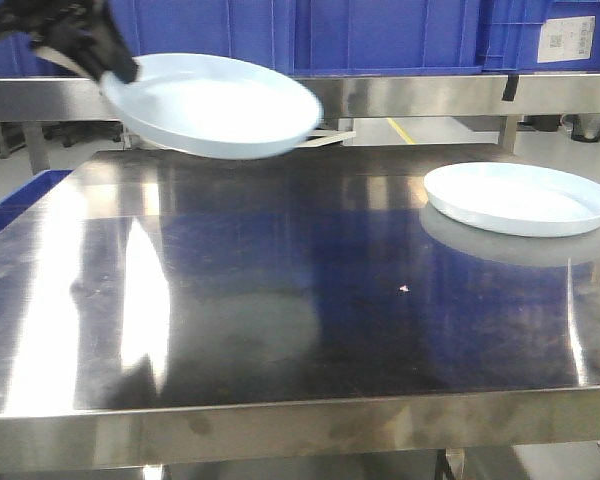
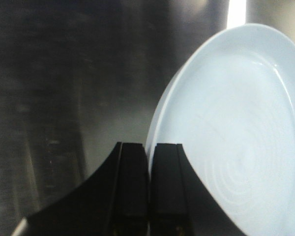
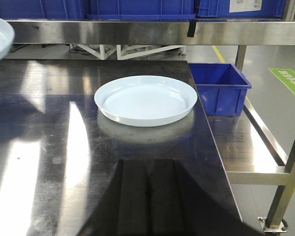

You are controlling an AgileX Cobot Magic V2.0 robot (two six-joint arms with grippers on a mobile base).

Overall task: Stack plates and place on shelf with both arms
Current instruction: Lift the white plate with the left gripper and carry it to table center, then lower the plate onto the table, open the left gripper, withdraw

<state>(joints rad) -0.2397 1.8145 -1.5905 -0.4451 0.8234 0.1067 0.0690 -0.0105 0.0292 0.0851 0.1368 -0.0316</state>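
Note:
My left gripper (image 1: 120, 72) is shut on the rim of a white plate (image 1: 215, 105) and holds it tilted in the air above the table's far left. In the left wrist view the plate (image 2: 236, 137) fills the right side, its rim pinched at the left gripper (image 2: 149, 145). A second white plate (image 1: 520, 198) lies flat at the table's right; in the right wrist view this plate (image 3: 145, 100) sits ahead of my shut, empty right gripper (image 3: 147, 162). The steel shelf (image 1: 410, 92) runs along the back, above table level.
Blue crates (image 1: 380, 35) stand on the shelf. The steel table (image 1: 280, 300) carries the flat plate. A small blue bin (image 3: 221, 88) sits on a lower ledge right of the table. The table's right edge (image 3: 211, 147) is close to the right gripper.

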